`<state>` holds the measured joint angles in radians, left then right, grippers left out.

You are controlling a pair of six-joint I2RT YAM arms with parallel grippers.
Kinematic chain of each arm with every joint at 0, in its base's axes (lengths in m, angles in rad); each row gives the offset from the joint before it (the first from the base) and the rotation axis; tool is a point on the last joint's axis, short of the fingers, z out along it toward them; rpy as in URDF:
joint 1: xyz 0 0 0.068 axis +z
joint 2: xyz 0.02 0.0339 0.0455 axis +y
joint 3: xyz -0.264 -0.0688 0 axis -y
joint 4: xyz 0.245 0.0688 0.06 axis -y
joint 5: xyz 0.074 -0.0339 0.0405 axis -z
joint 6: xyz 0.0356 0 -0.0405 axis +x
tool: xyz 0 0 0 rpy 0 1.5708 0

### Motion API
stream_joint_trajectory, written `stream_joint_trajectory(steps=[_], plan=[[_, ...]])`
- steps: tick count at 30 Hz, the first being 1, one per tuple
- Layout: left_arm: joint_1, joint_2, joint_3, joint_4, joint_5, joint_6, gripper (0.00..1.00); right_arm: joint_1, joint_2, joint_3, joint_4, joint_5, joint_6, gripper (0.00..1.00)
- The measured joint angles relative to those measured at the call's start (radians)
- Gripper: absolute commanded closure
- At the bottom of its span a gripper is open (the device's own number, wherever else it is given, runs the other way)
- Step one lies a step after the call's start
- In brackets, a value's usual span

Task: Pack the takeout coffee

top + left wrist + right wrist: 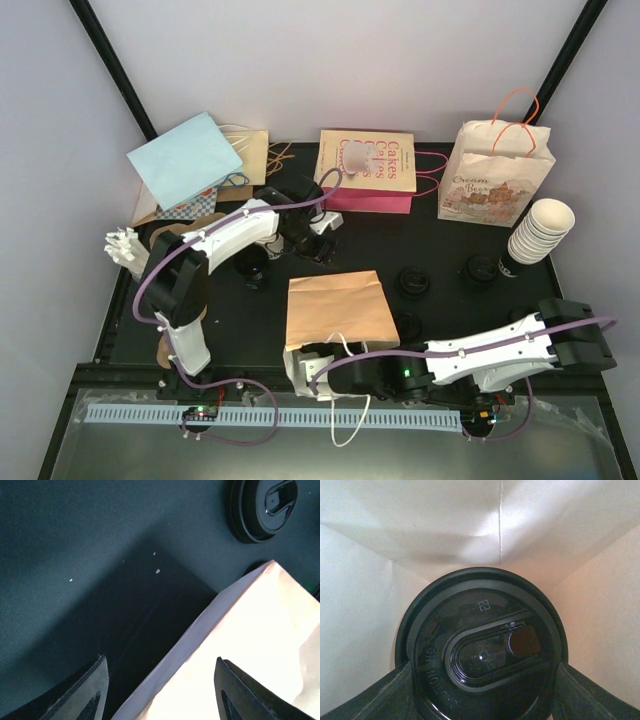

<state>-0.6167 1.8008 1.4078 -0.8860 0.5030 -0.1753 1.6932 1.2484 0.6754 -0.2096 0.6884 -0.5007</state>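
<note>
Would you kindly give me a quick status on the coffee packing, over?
Right tool shut on takeout coffee, inside brown bag. Left tool open over bag's edge. Nothing seen in the way inside.

Top view is evenly lit from overhead: bright white walls and only soft shadows, though the black tabletop (440, 310) swallows detail. Left wrist view is pretty dim. The paper bag (250, 645) blows out to pale peach and throws a hard dark shadow beside it, and the left hand (161, 662) is out of focus. Right wrist view glows warm through the paper, with glare streaks on the glossy black lid (482, 650).
</note>
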Motion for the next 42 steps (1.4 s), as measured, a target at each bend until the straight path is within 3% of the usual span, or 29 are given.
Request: stream_joint_trajectory(steps=[19, 25, 32, 42], plan=[[0.000, 0.034, 0.016, -0.042, 0.015, 0.058, 0.41, -0.055, -0.064, 0.000, 0.000, -0.103, -0.043, 0.48], [0.000, 0.034, -0.005, -0.038, 0.027, 0.060, 0.49, -0.072, -0.086, 0.000, 0.000, -0.135, -0.044, 0.47], [0.000, 0.034, -0.033, -0.037, 0.047, 0.069, 0.64, -0.097, -0.076, 0.000, 0.008, -0.145, -0.079, 0.47], [0.002, 0.034, -0.055, -0.029, 0.077, 0.087, 0.71, -0.125, -0.032, 0.002, 0.031, -0.157, -0.121, 0.47]])
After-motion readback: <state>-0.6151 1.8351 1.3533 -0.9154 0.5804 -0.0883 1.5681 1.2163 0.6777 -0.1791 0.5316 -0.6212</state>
